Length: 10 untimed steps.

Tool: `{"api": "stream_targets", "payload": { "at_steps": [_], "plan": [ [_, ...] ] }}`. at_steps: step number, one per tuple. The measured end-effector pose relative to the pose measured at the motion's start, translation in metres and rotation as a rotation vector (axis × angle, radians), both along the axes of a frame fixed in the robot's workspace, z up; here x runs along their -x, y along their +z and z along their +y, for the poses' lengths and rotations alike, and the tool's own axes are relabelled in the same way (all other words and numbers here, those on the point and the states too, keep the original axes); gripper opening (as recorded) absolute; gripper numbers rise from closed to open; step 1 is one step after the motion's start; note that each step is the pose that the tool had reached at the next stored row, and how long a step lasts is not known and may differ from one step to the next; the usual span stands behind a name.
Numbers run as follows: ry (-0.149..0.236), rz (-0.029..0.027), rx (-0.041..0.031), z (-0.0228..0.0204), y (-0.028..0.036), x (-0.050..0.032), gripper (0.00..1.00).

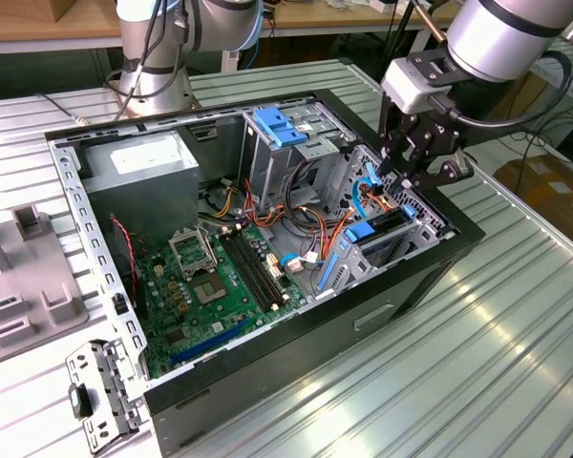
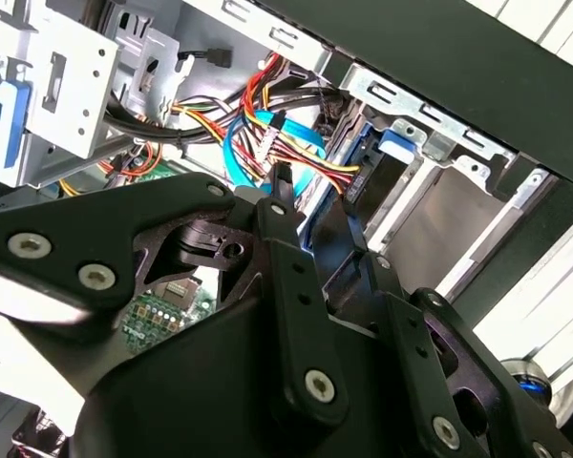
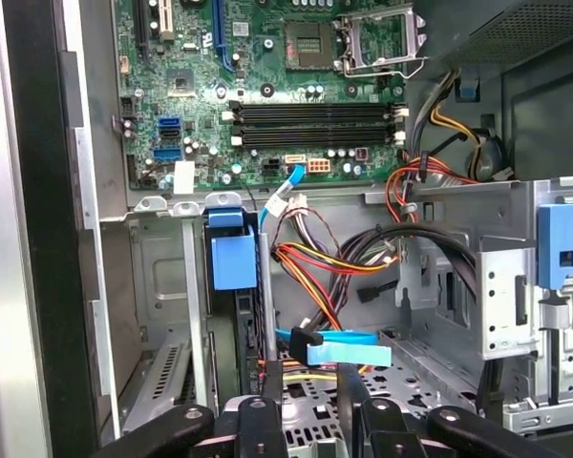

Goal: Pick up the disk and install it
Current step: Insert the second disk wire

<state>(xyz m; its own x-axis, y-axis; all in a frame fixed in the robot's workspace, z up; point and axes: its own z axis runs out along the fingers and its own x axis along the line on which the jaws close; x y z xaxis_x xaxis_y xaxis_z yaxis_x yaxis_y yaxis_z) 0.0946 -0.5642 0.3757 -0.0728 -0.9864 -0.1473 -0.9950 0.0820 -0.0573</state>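
Observation:
The disk stands on edge in a slot of the metal drive cage, in the corner of the open computer case on the exterior view's right. Its blue rail tab faces the motherboard. In the first wrist view the disk's dark edge runs below that blue tab. My gripper hangs just above the cage, over the disk's far end. Its black fingers stand apart with only wires showing between them, so my gripper is open and holds nothing. One finger reaches toward the cables.
Orange, yellow and blue cables crowd the space beside the cage. The green motherboard lies on the case floor, with a grey power-supply box behind it. A light-blue bracket tops the rear cage. A loose metal bracket lies on the table.

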Motion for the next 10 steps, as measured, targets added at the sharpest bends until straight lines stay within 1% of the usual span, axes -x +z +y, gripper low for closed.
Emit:
{"api": "stream_targets", "payload": {
  "at_steps": [2,3,8,10],
  "plan": [
    [0.000,0.0000,-0.0002,0.0000,0.0024,0.0000,0.36],
    [0.000,0.0000,-0.0002,0.0000,0.0026,0.0000,0.36],
    [0.000,0.0000,-0.0001,0.0000,0.0026,0.0005,0.36],
    [0.000,0.0003,0.0000,0.0001,0.0011,0.0007,0.36]
  ]
}}
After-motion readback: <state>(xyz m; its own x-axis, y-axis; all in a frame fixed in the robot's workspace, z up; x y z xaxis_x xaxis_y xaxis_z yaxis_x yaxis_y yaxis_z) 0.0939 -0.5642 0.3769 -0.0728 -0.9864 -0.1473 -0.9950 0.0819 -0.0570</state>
